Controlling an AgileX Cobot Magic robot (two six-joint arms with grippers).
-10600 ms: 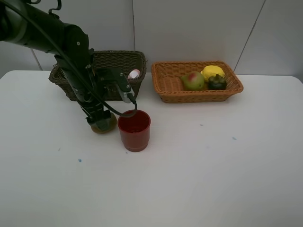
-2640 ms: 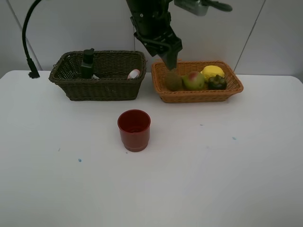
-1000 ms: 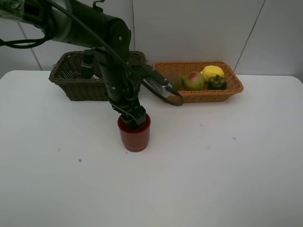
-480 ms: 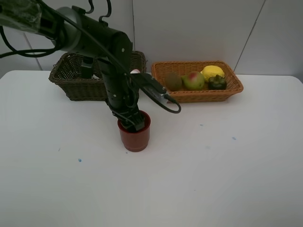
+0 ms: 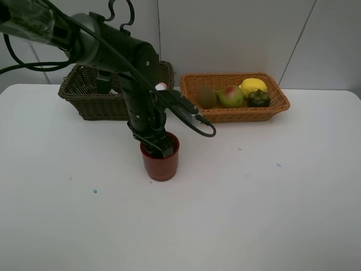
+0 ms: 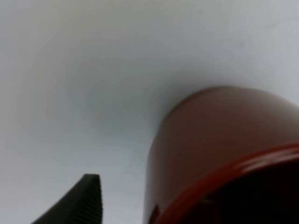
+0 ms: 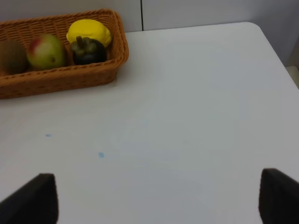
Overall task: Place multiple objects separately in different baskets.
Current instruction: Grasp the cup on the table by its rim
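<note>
Red cup [image 5: 161,161] stands upright on the white table [image 5: 254,197], near of the two baskets. The left gripper [image 5: 161,145] straddles its far-left rim, one finger [image 6: 79,200] outside the wall; whether it grips cannot be told. Kiwi [image 5: 206,97], pear [image 5: 229,96], lemon [image 5: 253,86] and mangosteen [image 5: 259,99] lie in the tan basket [image 5: 237,114]; the dark basket [image 5: 93,104] holds a pump bottle [image 5: 102,81]. The right gripper [image 7: 154,198] hangs spread wide, holding nothing.

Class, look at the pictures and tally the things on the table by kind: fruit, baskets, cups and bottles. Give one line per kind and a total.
Fruit: 4 – kiwi, pear, lemon, mangosteen
Baskets: 2 – dark basket, orange basket
Cups: 1 – red cup
Bottles: 2 in view – dark green bottle, pink bottle
Total: 9
</note>
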